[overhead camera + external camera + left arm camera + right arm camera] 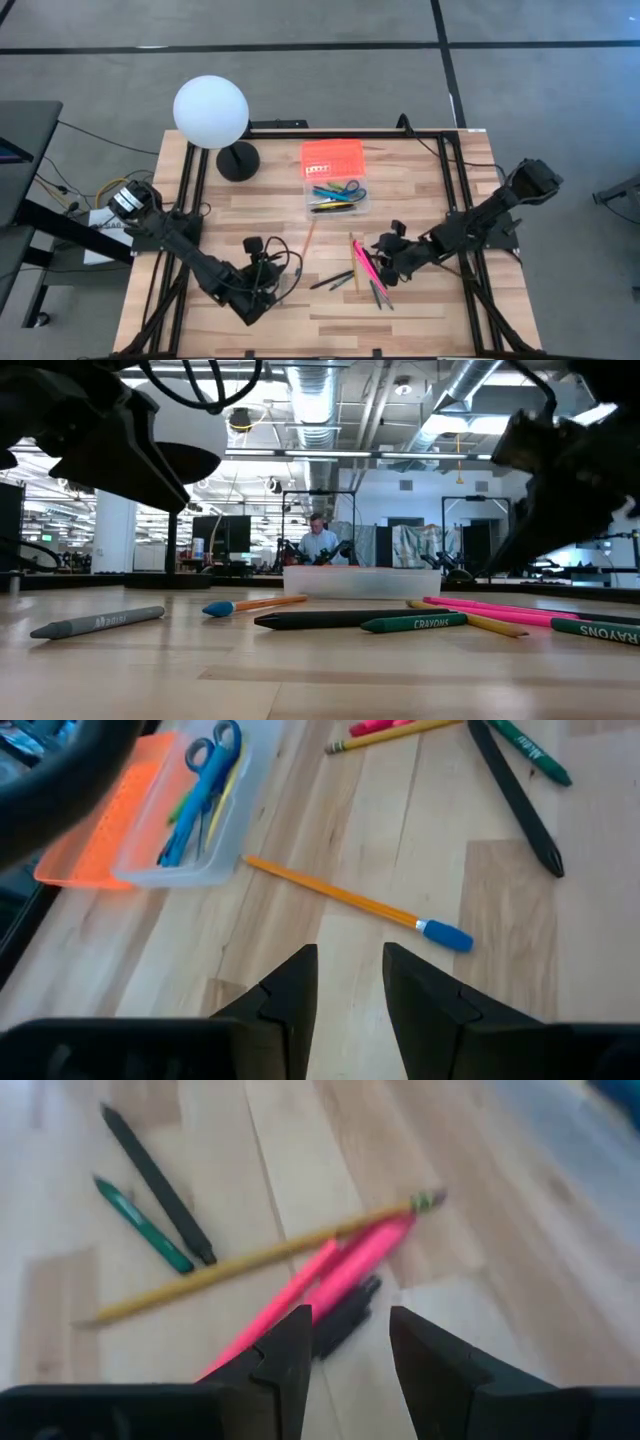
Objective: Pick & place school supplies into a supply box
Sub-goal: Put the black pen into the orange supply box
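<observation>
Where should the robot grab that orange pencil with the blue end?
Probably mid-shaft, from straight above. The orange pencil lies flat and alone on the table, so the open left gripper can straddle it, one finger on either side.

Wooden table with scattered school supplies

The plank-top table carries a white globe lamp on a black base at its far left, and a clear box with its orange lid lying open behind it (the box already has scissors and pens in it). Nearer the front lie an orange pencil, a black pen, a green crayon, a yellow pencil and pink pens.
</observation>
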